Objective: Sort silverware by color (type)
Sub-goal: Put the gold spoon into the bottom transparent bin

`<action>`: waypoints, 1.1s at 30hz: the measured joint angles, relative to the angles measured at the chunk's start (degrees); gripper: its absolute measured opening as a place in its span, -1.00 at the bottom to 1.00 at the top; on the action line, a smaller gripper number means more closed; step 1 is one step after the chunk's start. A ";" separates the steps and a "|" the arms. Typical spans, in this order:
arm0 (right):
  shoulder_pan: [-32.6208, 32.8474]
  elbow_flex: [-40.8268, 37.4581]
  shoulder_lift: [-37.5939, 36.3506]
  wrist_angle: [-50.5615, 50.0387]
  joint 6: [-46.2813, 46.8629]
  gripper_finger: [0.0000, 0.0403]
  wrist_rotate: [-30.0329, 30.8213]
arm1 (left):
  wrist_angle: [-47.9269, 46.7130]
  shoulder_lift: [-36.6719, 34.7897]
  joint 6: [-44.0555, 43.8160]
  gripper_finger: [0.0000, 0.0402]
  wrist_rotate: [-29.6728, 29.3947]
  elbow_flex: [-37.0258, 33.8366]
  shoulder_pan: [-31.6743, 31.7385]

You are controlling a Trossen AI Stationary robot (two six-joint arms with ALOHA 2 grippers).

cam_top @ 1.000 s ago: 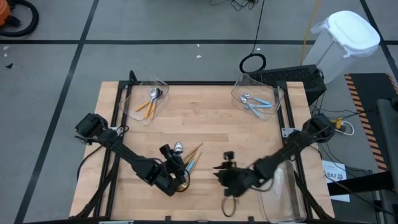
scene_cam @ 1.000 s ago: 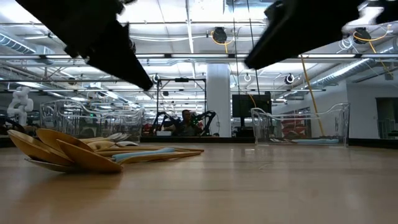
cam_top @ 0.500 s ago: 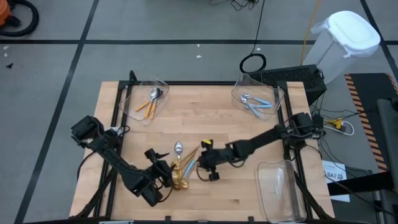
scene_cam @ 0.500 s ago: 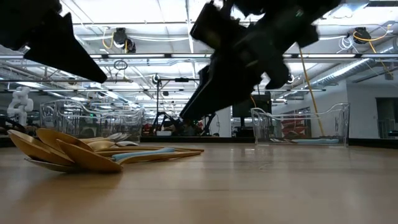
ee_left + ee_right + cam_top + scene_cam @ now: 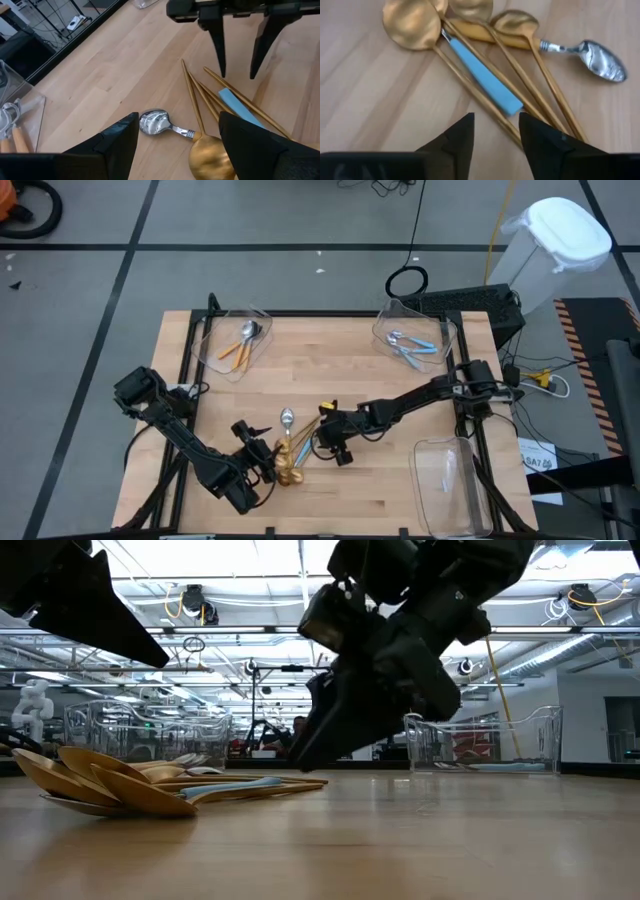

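A pile of silverware (image 5: pixel 290 455) lies on the wooden table, near its front and left of centre. It holds gold spoons (image 5: pixel 410 22), a light blue handle (image 5: pixel 485 75) and a silver-bowled spoon (image 5: pixel 602 60) with an orange handle. My right gripper (image 5: pixel 495 127) hovers open over the handle ends of the gold spoons, slanting down from the table's right. Whether it touches them I cannot tell. My left gripper (image 5: pixel 180 150) stands open just left of the pile, by the gold bowls (image 5: pixel 210 157), with nothing between its fingers.
At the far left stands a clear bin (image 5: pixel 235 340) with orange-handled spoons. Another clear bin (image 5: pixel 415 340), at the far right, holds blue-handled spoons. A third clear bin (image 5: pixel 450 480) sits at the near right edge. Bare wood lies between the pile and the far bins.
My right gripper has swung from near the near-right bin toward the table's left, dropped lower and tipped down over the spoon handles. My left gripper has drawn back toward the table's left edge, uncovering the gold spoons. The spoons have stayed put.
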 joint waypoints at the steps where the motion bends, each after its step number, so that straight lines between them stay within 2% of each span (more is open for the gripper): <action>1: -0.22 0.00 0.03 -0.14 -0.03 -0.21 -0.01 | 0.00 0.00 0.00 0.35 -0.01 0.00 0.00; 6: -1.73 0.00 -0.01 0.78 -1.00 -0.12 -3.47 | 0.00 0.00 0.02 0.35 -0.02 0.00 0.02; 13: -3.88 -0.05 2.13 2.65 -1.87 -0.18 -9.63 | -0.02 0.00 0.17 0.35 -0.04 0.00 0.02; 33: -0.93 0.13 2.89 -1.43 -1.02 -0.23 -9.34 | -0.24 0.02 0.46 0.35 -0.08 0.00 0.02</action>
